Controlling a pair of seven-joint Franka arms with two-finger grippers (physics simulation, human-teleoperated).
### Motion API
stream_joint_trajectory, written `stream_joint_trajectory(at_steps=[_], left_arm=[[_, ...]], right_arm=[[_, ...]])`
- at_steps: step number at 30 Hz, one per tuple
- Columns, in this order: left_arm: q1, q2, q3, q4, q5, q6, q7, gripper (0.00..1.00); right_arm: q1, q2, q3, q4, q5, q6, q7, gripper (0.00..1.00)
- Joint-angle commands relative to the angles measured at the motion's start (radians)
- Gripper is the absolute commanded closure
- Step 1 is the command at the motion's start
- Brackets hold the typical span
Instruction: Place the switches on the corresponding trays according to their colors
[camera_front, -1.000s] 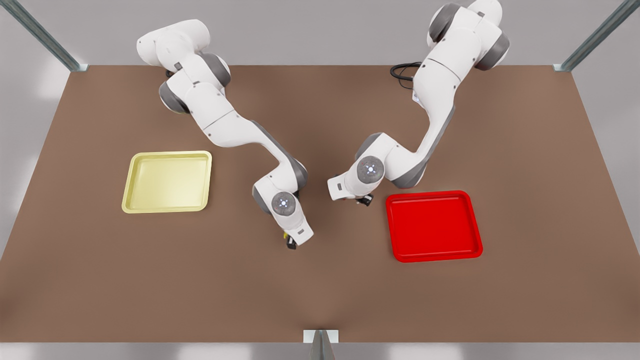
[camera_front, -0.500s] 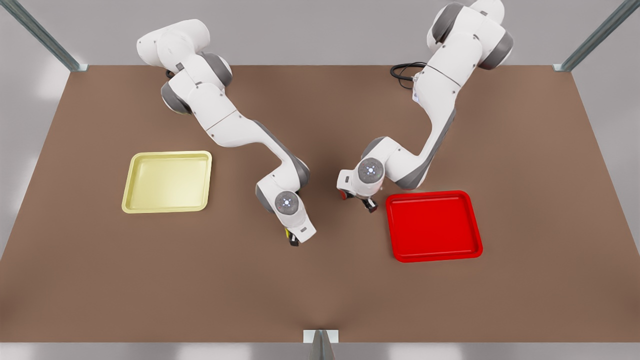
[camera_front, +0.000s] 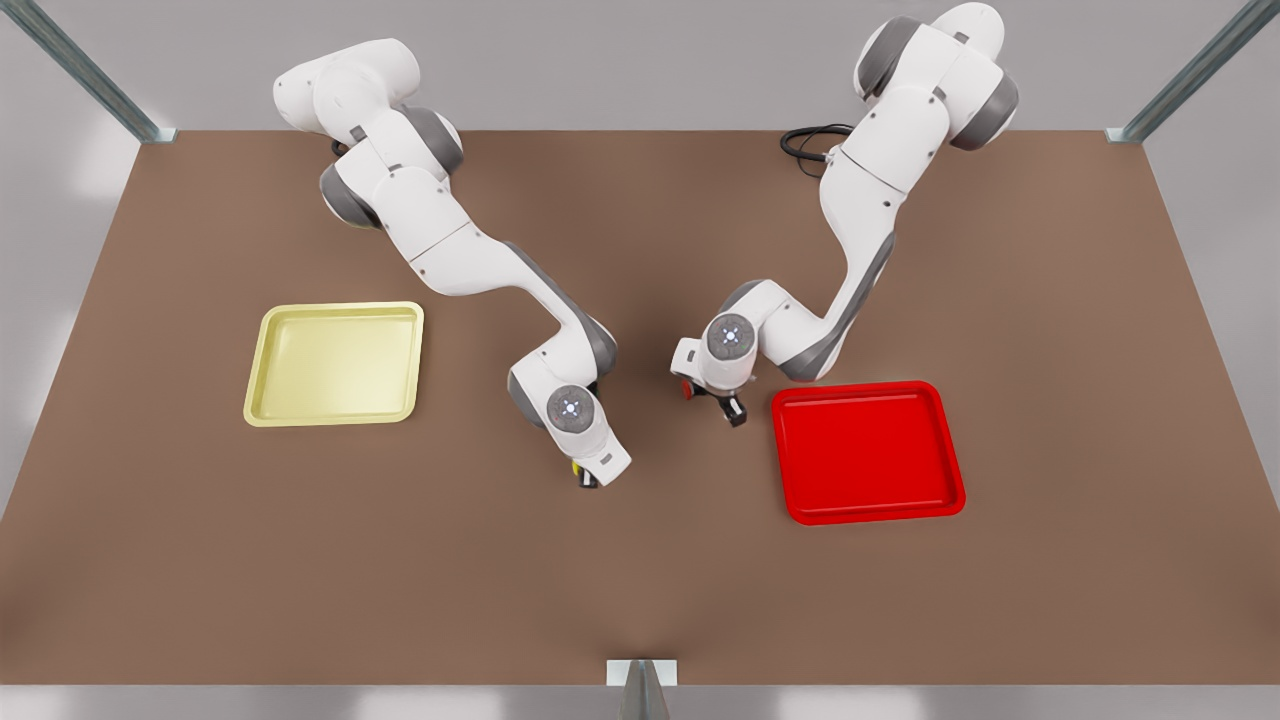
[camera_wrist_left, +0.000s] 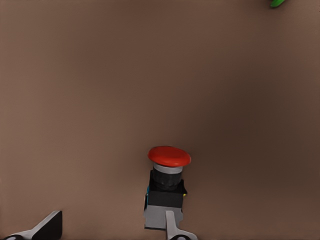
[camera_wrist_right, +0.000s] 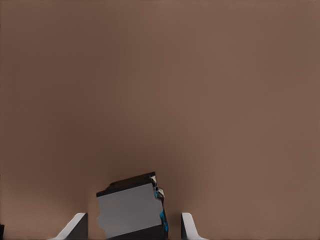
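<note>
A bare robot test cell in a simulator is showing here: two white jointed arms (camera_front: 480, 270) are standing at the far edge of a plain brown surface (camera_front: 640, 580), grey metal frame struts (camera_front: 85, 75) are rising at its far corners, blank grey walls are surrounding it, and a black cable (camera_front: 805, 145) is lying coiled near the far edge.

trays: 2, yellow tray (camera_front: 334, 363) + red tray (camera_front: 866, 452) | switches: 3, red switch (camera_wrist_left: 167, 187), yellow switch (camera_front: 577, 467), green switch (camera_wrist_left: 278, 3) | arms: 2 | grippers: 2, left gripper (camera_wrist_left: 107, 231), right gripper (camera_wrist_right: 134, 226)
</note>
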Motion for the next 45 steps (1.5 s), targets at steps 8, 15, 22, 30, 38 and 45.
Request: stream_joint_trajectory(at_steps=[8, 15, 22, 30, 38, 45], left_arm=[[-0.020, 0.000, 0.000, -0.001, 0.008, 0.018, -0.001, 0.01], [-0.026, 0.006, 0.000, -0.032, 0.008, 0.035, -0.004, 0.01], [-0.039, 0.011, 0.000, -0.061, 0.009, 0.066, -0.002, 0.02], [-0.030, 0.006, 0.000, -0.090, 0.011, 0.092, -0.001, 0.02], [-0.035, 0.024, 0.000, -0.089, 0.011, 0.101, -0.001, 0.03], [-0.033, 0.024, 0.000, -0.089, 0.011, 0.113, -0.001, 0.32]], right_arm=[[0.002, 0.001, 0.000, 0.002, 0.002, -0.025, -0.050, 0.35], [-0.003, 0.001, 0.000, 0.002, 0.002, -0.025, -0.054, 0.40], [-0.014, -0.001, 0.000, 0.002, 0.003, -0.037, -0.054, 0.42], [-0.008, -0.001, 0.000, 0.006, 0.018, -0.038, -0.054, 0.40], [0.002, 0.002, 0.000, 0.011, 0.032, -0.037, -0.053, 0.37], [0.008, 0.004, 0.000, 0.011, 0.032, -0.043, -0.053, 0.45]])
